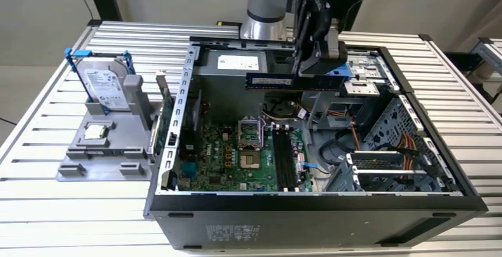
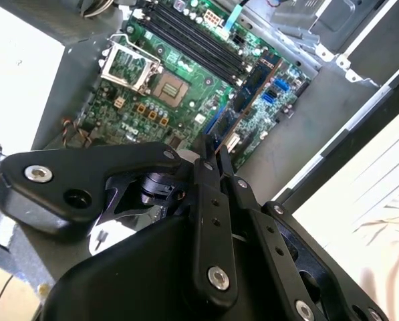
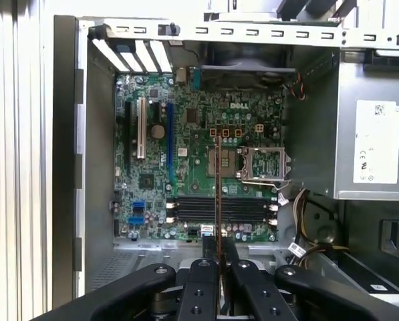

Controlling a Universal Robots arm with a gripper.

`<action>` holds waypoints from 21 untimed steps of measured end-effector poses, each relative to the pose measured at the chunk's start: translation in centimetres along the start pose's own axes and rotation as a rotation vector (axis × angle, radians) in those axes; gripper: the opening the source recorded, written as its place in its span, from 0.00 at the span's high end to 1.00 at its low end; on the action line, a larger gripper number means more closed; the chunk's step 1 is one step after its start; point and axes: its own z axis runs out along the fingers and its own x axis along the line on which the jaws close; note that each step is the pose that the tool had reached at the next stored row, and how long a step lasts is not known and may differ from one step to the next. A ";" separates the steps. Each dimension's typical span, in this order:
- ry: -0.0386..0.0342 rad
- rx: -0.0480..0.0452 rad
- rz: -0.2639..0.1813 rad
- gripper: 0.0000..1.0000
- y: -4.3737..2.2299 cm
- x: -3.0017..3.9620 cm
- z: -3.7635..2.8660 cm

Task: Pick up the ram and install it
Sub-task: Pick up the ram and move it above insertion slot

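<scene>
Fingers [image 1: 315,63] clamped together on ram [image 1: 271,81] | ram held level, its ends projecting either side of fingers | motherboard [image 1: 235,157] and black slots [image 1: 284,154] well below fingers, inside open case [image 1: 314,203]

A white printed label [image 3: 376,142] stood on the grey power supply [image 3: 373,80] against the case's rear wall. Its lines of print and small marks were too fine to make out. A maker's name in white letters [image 3: 238,107] was printed on the green motherboard [image 3: 192,167], near the board's upper edge in the first wrist view.

At the table's [image 1: 47,222] edge on the exterior view's left, the silver hard drive [image 1: 106,83] carried a white label with unreadable print. Small white print [image 1: 235,232] marked the case's black outer wall [image 1: 330,224]. The ram [image 1: 274,80] bore a paler sticker-like patch, too small to read.
</scene>
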 end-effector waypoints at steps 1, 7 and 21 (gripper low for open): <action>0.0000 0.0000 0.000 1.00 -0.18 0.00 0.00; 0.0000 -0.0002 0.000 1.00 -1.21 0.00 -0.03; 0.0000 -0.0003 0.001 1.00 -1.97 -0.12 -0.05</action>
